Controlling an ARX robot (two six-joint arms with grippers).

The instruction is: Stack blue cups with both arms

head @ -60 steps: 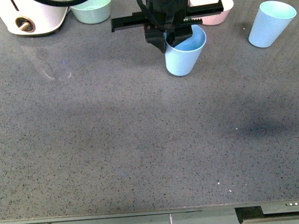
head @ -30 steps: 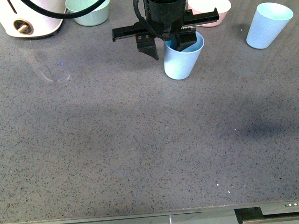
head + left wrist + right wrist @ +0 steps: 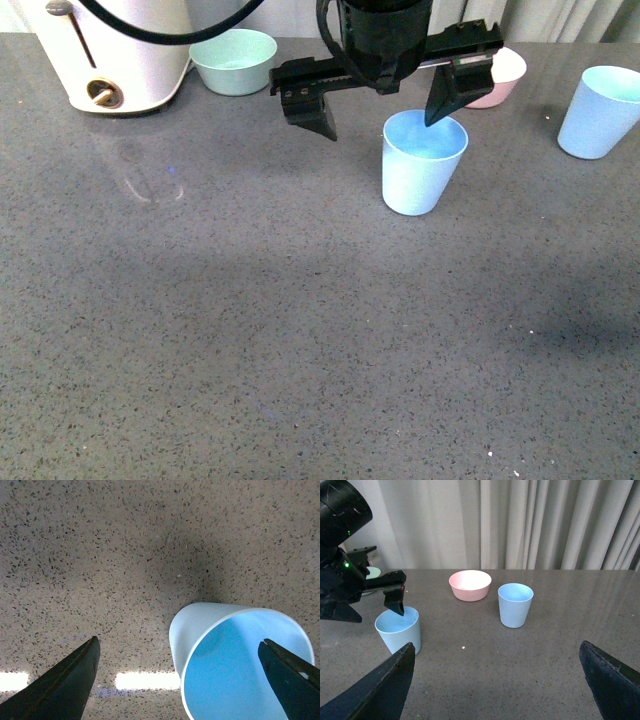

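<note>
Blue cups [image 3: 515, 607]: two pale blue tapered plastic tumblers, both upright on the grey speckled stone counter [image 3: 250, 330], well apart. Near cup [image 3: 424, 165] is noted toward the middle of the counter. Far cup [image 3: 598, 112] is noted off to the robot's right. A pink round bowl [image 3: 508, 68] is seen behind and between the two. A mint green bowl [image 3: 233, 60] and a white rounded appliance [image 3: 120, 55] are seen at the back left.

Left gripper [image 3: 381, 120], black, is spread wide just above the near cup. One finger is placed over the cup's back rim, and the other hangs over bare counter to the cup's left. The cup wall is not pinched. Whether the rim is touched cannot be told. Nothing is held.

Right gripper [image 3: 495, 685] is shown only in its own wrist view. Its fingers are set wide apart at the frame edges, with nothing between them. It is raised clear of the counter and faces both cups.

Progress, as judged: nothing is stacked. Neither cup is gripped or lifted. The left gripper is judged to have just let go of the near cup and risen from it. To be done: one cup is to be seized, carried over the other and lowered inside it.
</note>
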